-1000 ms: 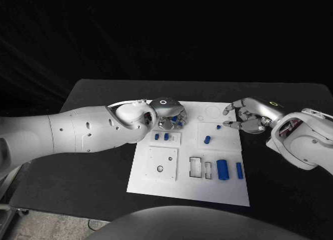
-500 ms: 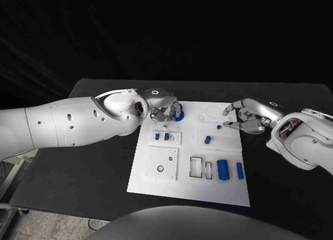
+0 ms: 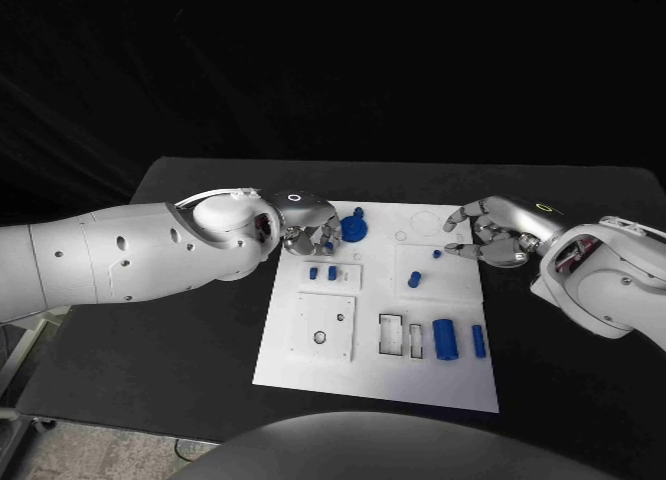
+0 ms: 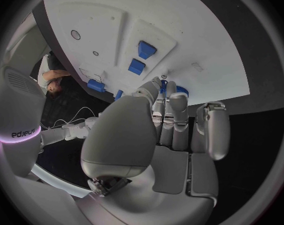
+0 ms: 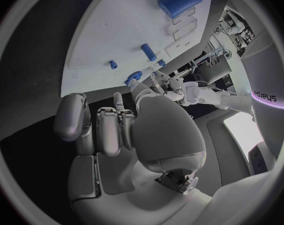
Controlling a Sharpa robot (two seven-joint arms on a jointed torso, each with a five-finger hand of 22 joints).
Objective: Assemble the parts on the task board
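The board (image 3: 365,365) is seen in the middle of the black table (image 3: 175,330), long side running away from the robot.

Left hand (image 3: 307,228): placed at the board's far left corner, fingers curled downward. A round blue part (image 3: 353,228) is seen just beside the fingers, on their right, at the far edge of the board. Whether it is touched or gripped cannot be told from the head view. In the left wrist view the fingers (image 4: 173,120) are extended together with a blue piece (image 4: 181,91) just past the tips; grasp cannot be confirmed there either.

Right hand (image 3: 495,232): held at the board's far right edge, fingers bent and apart; nothing is seen in it, so it is recorded as released. The right wrist view shows the same, with the hand (image 5: 123,130) empty.

Parts on the board: two small blue pieces (image 3: 323,272) side by side in the left middle plate; a small peg (image 3: 436,254) and a short cylinder (image 3: 415,280) right of centre; a large cylinder (image 3: 446,339) and a slim bar (image 3: 479,341) on the near right, beside two rectangular slots (image 3: 392,334).
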